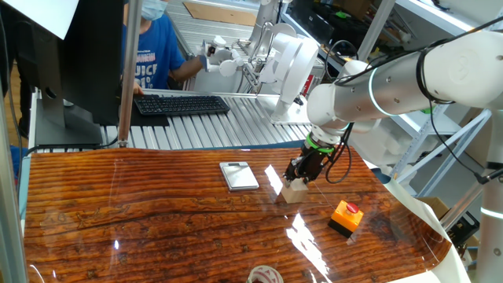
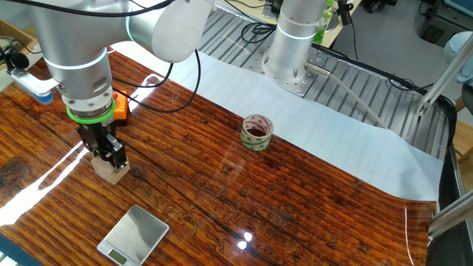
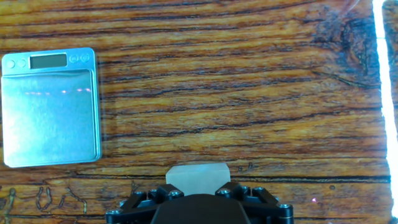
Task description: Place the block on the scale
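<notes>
The block (image 1: 294,192) is a light-tan wooden cube standing on the wooden table, right of the middle. My gripper (image 1: 301,174) reaches down onto it from above, and its black fingers close against the block's two sides. In the other fixed view the block (image 2: 111,172) sits under the gripper (image 2: 109,155). In the hand view the block (image 3: 198,174) shows between the fingers at the bottom edge, in the gripper (image 3: 198,190). The scale (image 1: 239,175) is a flat silver-grey plate lying left of the block, apart from it; it also shows in the other fixed view (image 2: 133,235) and the hand view (image 3: 50,109).
An orange box with a red button (image 1: 346,218) sits on the table to the right and nearer than the block. A tape roll (image 2: 256,132) lies near the white sheet. A keyboard (image 1: 181,104) and a person are behind the table.
</notes>
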You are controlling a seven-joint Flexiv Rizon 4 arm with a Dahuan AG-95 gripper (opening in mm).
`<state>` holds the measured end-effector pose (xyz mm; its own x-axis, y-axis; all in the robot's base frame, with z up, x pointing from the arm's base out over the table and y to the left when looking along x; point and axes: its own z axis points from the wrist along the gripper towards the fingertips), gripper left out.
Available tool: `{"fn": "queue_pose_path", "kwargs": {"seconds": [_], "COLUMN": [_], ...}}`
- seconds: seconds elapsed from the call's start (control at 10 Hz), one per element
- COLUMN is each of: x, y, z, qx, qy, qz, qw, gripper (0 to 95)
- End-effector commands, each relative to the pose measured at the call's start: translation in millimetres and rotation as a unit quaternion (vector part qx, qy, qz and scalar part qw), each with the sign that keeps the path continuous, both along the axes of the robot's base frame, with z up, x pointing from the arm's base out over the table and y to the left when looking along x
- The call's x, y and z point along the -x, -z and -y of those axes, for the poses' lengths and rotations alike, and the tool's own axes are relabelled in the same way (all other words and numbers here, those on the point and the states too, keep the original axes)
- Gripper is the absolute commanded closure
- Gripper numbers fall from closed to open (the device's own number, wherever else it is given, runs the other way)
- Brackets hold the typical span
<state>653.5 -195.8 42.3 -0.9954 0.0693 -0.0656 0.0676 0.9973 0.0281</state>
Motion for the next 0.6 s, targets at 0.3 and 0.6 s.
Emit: {"fn": "queue_pose_path", "kwargs": {"seconds": [0.3, 0.6], "x": [-0.7, -2.1], "y": [-1.4, -11.0], "z": [0.1, -1.0], "qx": [0.0, 0.001], "qy": [0.0, 0.002], "qz": [-0.002, -0.008], "qw": [1.0, 1.0], "gripper": [95.0, 95.0]}}
